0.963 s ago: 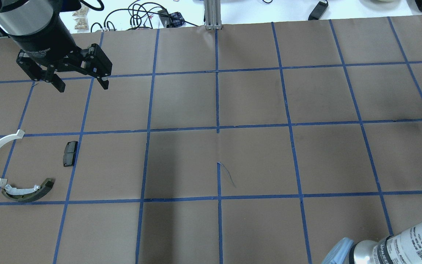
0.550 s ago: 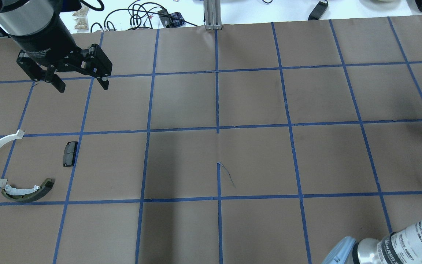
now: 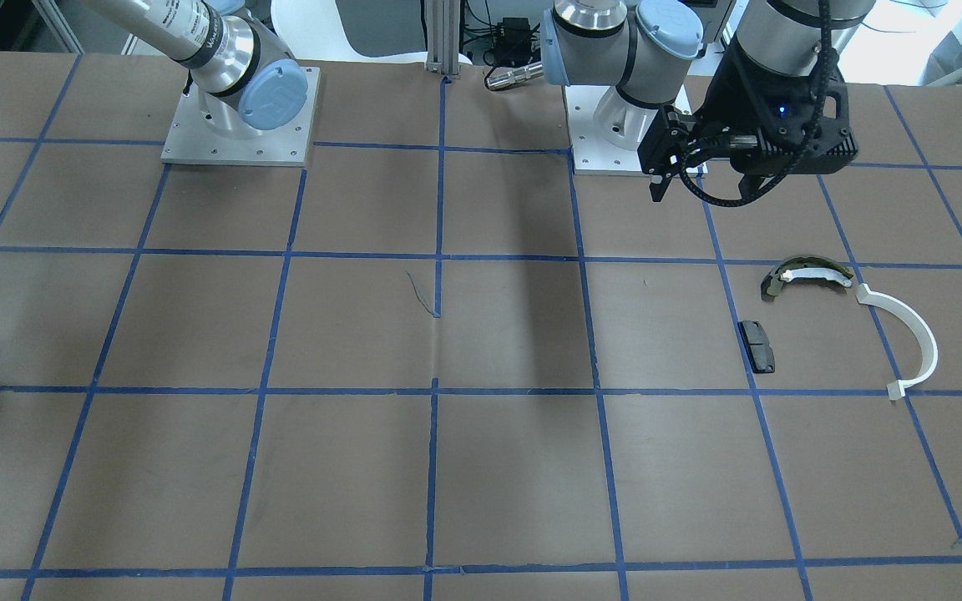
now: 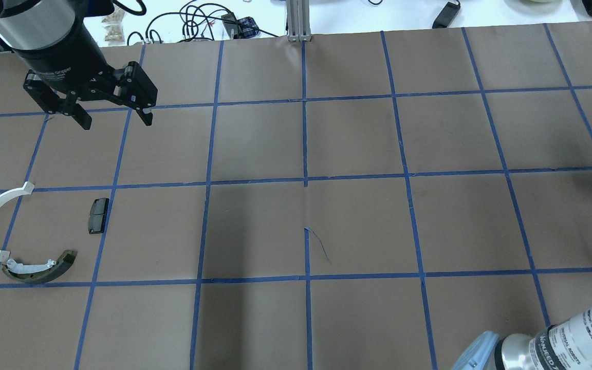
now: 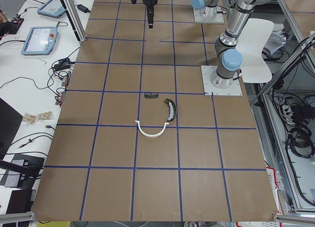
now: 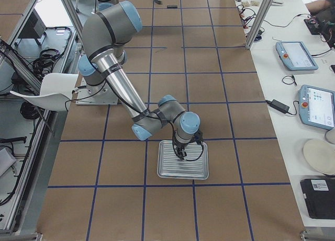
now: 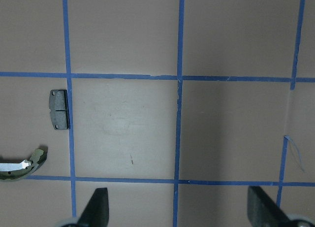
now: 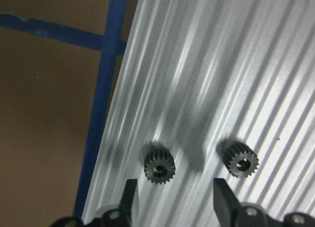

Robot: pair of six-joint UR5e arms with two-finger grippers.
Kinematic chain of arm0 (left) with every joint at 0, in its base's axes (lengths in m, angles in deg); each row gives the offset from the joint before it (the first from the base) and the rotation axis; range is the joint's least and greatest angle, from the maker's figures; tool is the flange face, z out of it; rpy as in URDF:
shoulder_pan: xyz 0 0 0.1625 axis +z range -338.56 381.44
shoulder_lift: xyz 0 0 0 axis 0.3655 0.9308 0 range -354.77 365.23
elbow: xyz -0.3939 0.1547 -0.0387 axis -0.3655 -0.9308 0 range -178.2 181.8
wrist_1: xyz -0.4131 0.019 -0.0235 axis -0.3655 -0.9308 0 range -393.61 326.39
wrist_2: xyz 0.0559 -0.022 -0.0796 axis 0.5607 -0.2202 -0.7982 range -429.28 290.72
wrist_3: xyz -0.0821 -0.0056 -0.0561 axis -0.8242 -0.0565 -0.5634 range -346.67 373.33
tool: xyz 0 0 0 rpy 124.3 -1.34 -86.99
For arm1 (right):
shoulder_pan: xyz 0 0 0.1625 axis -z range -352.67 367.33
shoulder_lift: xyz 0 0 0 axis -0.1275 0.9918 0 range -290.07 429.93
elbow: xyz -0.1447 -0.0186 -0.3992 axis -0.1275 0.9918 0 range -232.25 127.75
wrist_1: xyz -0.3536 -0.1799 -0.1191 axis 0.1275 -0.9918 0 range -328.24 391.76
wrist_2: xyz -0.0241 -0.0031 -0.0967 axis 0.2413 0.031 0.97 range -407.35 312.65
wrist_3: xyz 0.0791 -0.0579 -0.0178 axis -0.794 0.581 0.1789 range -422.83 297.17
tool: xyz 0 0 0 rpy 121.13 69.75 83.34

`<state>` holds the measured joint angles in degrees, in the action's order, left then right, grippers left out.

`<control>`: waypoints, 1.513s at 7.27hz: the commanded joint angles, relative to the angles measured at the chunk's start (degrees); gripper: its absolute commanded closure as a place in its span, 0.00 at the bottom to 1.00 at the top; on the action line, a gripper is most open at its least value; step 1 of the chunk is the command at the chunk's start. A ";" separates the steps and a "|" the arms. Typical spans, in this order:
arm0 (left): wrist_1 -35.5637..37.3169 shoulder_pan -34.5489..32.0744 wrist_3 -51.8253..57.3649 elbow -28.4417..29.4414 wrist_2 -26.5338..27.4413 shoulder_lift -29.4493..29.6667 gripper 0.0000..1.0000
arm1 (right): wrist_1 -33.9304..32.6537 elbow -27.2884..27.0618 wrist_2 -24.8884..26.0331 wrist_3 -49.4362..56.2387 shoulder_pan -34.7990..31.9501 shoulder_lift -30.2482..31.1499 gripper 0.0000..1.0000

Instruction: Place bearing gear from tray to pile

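2 gears (image 8: pixel 159 169) are seen on the tray (image 8: pixel 221 64), lower centre of the right wrist view, before the open, empty right claw (image 8: pixel 174 197). Only slight drift of the right arm (image 4: pixel 573 339) is noted lately; the open left claw (image 4: pixel 115 122), upper left, is unmoved. Pick-up is judged pending.

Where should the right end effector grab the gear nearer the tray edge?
Across the toothed rim of that gear, coming straight down: it lies flat, bore up, on the ribbed tray. The open right end effector hangs roughly over it; the other gear lies beside, apart.
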<state>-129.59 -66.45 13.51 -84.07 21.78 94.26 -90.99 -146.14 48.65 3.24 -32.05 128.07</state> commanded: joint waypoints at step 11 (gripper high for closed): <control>0.00 0.00 -0.09 0.35 0.00 -0.18 0.00 | 8.87 0.64 -0.72 0.29 -2.45 7.02 1.00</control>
<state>-129.59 -66.45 13.49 -83.70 21.77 94.12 -87.19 -145.53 48.36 4.06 -33.16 130.23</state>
